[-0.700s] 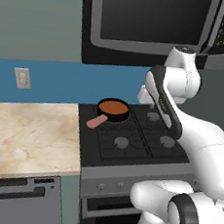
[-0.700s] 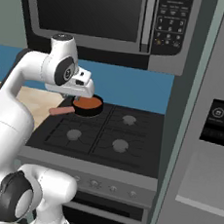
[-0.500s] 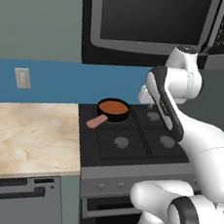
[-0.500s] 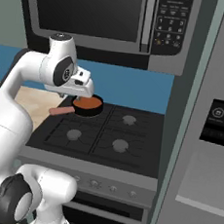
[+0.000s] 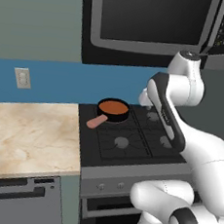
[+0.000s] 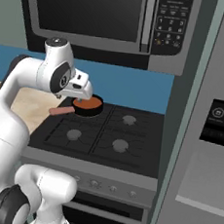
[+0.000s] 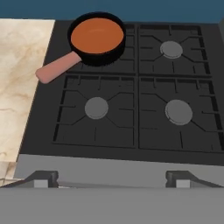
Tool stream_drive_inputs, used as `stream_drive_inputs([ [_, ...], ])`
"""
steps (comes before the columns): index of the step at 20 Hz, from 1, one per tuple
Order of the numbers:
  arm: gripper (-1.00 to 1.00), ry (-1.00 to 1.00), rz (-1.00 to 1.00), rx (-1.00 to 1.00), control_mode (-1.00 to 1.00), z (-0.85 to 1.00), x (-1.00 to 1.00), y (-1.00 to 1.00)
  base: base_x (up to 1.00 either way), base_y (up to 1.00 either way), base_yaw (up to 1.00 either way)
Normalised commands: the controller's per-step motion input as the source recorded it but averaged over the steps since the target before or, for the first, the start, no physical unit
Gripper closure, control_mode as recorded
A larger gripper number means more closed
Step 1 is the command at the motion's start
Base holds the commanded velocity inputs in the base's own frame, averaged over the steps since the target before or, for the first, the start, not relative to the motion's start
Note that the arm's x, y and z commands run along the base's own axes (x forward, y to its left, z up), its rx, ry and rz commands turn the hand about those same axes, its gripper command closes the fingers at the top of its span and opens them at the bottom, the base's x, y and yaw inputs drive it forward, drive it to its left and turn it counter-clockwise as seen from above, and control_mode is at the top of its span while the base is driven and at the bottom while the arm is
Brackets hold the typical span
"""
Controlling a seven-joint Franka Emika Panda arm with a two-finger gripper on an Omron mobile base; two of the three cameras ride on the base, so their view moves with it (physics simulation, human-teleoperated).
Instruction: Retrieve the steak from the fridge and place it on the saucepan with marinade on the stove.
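Kitchen: simulated room with a blue backsplash band, a dark microwave (image 5: 158,21) hanging over the cooktop, and a beige marble tabletop (image 5: 28,134) sitting left of it.
Stove: black gas cooktop with round grey burners and dark grates (image 7: 131,105) lying directly under the hand camera; grey knob panel (image 6: 96,183) facing the base.
Saucepan: small round black pan with a stubby pinkish-tan handle (image 7: 97,38) sitting on the rear left burner, handle pointing toward the tabletop.
Marinade: smooth orange-brown liquid disc (image 7: 96,34) filling the pan, nothing lying on it.
Fridge: tall grey refrigerator (image 6: 203,143) standing right of the stove, its door looking closed in the right base view, dark panel showing on the front.
Steak: not appearing on the stove, pan or tabletop; judging it is sitting inside the shut fridge.
Arm: white arm folding up over the stove, hand pointing down at the burners.
Claw (image 7: 111,178): two dark tips standing wide apart at the bottom of the hand view, spread and carrying nothing.
Progress: judging the task is barely starting; pan and marinade are waiting in place, nothing fetched.
Remaining: turning to the fridge, opening its door, grasping the steak, bringing it back, setting it onto the marinade in the pan.
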Motion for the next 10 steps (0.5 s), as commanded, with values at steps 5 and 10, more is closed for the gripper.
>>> stream_drive_inputs([
  [5,-1.00,0.00,0.00,0.00,-1.00,0.00,0.00,0.00,0.00,0.00,0.00],
  [10,-1.00,0.00,0.00,0.00,-1.00,0.00,-0.14,0.00,0.00,0.00,0.00],
])
